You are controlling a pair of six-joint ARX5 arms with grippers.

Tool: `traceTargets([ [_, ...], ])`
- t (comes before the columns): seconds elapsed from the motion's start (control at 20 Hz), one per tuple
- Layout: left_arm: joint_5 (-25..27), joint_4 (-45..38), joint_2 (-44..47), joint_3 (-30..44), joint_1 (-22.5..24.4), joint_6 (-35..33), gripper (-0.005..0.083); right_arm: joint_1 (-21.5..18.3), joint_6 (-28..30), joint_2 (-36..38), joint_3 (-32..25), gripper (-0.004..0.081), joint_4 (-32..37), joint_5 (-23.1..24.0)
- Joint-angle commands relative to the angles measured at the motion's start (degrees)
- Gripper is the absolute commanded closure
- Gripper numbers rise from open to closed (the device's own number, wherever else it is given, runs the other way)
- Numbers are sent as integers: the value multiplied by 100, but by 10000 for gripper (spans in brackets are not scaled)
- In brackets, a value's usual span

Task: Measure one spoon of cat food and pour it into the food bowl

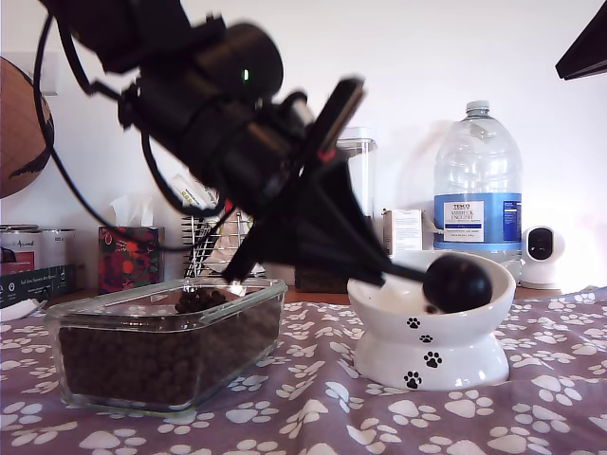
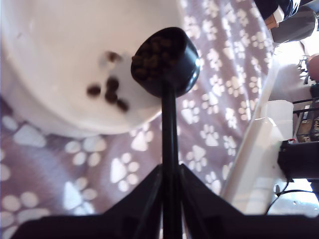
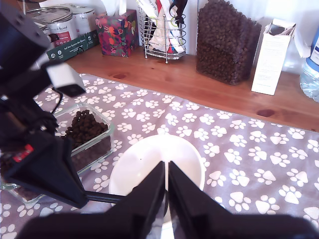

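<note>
Pouring step: my first gripper (image 2: 169, 184), clamped on the spoon (image 2: 167, 62) handle, holds its cat food (image 2: 154, 52) over the food bowl (image 1: 427, 346); roll slowly, cup inside rim. My second gripper (image 3: 167, 191) hovers closed, empty.

- Spoon (image 1: 457, 282): one, black.
- Food bowl (image 1: 427, 351): one, white, paw-printed.
- Loose cat food (image 2: 110, 92) pellets lying in that bowl: about five were countable in the first wrist view.
- Glass dish (image 1: 161, 353) of kibble: one.
- Tall clear canister (image 3: 227, 42) of kibble: one.
- Water bottle (image 1: 477, 180): one.
- Wire rack (image 3: 162, 31) of utensils: one.
- Tissue box (image 3: 118, 32): one.
- White carton (image 3: 272, 56): one.
- Tins (image 3: 62, 21) at the back: two showed.
- Small white camera unit (image 1: 542, 256): one.
- Paw-print cloth (image 1: 531, 417) over the bench: one.
- Claws: two, my first claw (image 2: 169, 172) and my second claw (image 3: 166, 172).
</note>
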State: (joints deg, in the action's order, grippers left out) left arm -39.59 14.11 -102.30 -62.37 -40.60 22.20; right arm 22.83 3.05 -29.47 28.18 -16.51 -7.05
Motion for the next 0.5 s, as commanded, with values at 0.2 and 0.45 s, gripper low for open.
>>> traceTargets([
  [0.2, -474, -286, -11, -7, 431, 400, 794, -35, 2, -20, 83, 781, 52, -4],
  [0.45, -1156, -551, -13, -7, 588, 841, 794, -35, 2, -22, 83, 781, 63, -2],
])
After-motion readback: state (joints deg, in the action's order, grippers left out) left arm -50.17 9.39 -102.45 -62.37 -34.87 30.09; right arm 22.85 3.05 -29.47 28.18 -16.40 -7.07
